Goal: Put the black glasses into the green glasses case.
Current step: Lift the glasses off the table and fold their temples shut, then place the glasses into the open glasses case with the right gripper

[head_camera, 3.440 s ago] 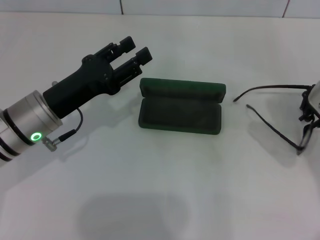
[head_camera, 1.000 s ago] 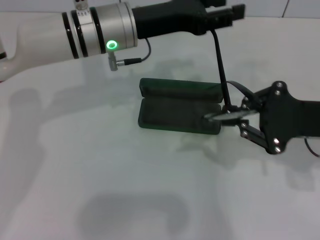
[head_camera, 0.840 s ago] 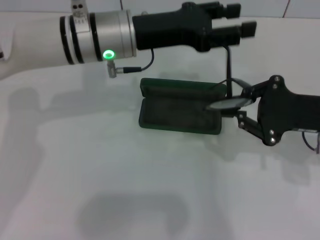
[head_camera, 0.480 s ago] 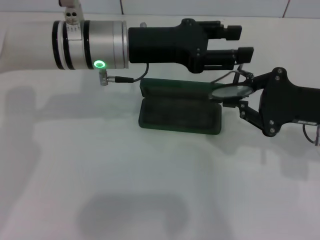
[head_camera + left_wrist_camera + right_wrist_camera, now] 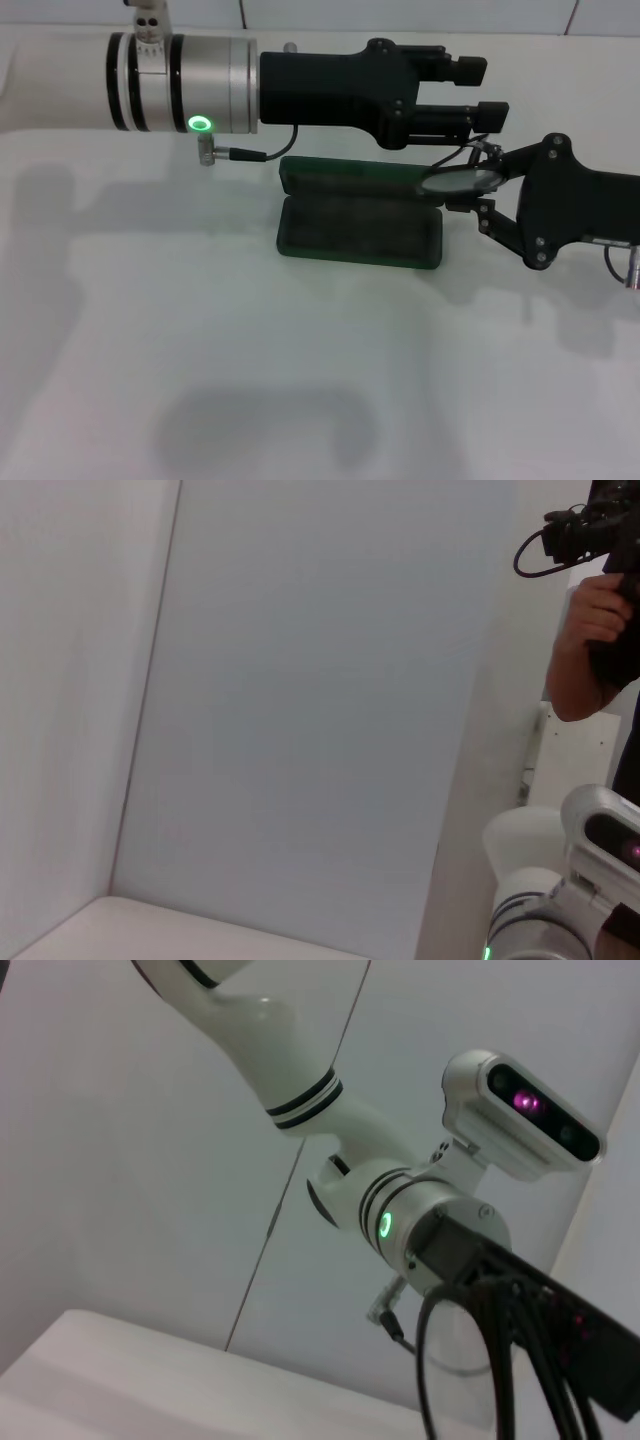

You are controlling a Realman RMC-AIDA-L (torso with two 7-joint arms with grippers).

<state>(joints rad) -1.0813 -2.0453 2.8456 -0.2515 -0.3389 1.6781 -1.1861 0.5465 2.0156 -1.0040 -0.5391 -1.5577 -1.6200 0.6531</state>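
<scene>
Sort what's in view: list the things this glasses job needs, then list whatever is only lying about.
Belongs to the job:
- black glasses, held at the case's right end
- green glasses case, lying open
- right end effector, gripping the glasses
- left end effector, above the case's right end

Only lying about:
- nothing else, just the white table beneath

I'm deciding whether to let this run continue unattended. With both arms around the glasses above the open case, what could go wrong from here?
1. The black glasses hang at the right end of the green glasses case, not centred over it; released here, they may land on the rim or the table.
2. The left gripper and right gripper are crowded around the thin frame; opposing pulls could bend it.
3. The left arm reaches across well above the raised lid and might knock it only if lowered.
</scene>
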